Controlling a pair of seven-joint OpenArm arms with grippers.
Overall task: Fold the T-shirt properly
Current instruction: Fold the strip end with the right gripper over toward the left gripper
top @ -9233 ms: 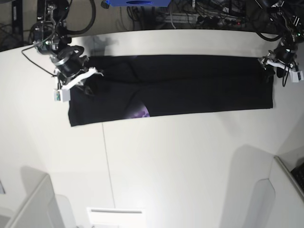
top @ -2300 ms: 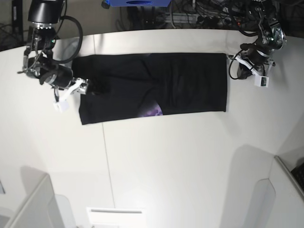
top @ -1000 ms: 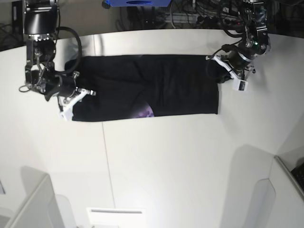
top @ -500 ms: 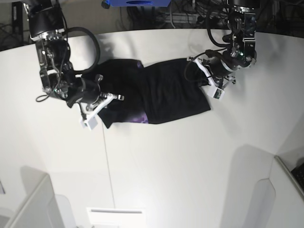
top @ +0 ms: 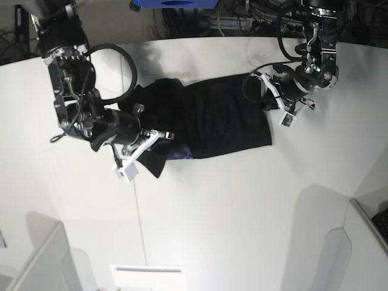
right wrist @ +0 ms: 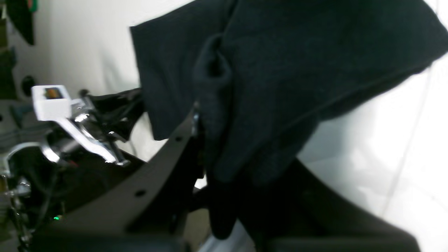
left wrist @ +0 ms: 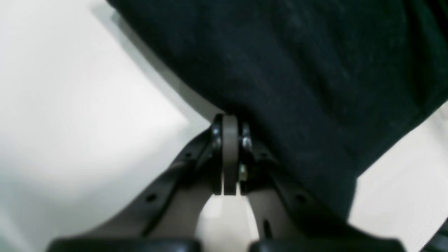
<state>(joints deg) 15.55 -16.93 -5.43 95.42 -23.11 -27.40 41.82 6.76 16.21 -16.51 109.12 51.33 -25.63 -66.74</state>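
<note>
The black T-shirt [top: 224, 118] lies bunched across the middle of the white table, lumpy at its left end. My right gripper [top: 156, 139] is on the base view's left, shut on that left end. In the right wrist view the cloth [right wrist: 297, 70] drapes over and between the fingers [right wrist: 175, 140] of the gripper [right wrist: 210, 140]. My left gripper [top: 268, 100] holds the shirt's right edge. Seen from the left wrist, the gripper [left wrist: 229, 122] has its fingers pressed together on the edge of the dark cloth [left wrist: 297, 70].
The bare white table [top: 212, 212] stretches toward the front, with a thin seam [top: 136, 206] running across it. White box walls stand at the front left [top: 36, 260] and front right [top: 364, 242]. A blue object [top: 176, 3] and cables sit behind the table.
My right gripper has carried the shirt's left end rightward and toward the front, so the shirt is shorter and bunched. My left gripper drew the right edge inward, then eased back slightly.
</note>
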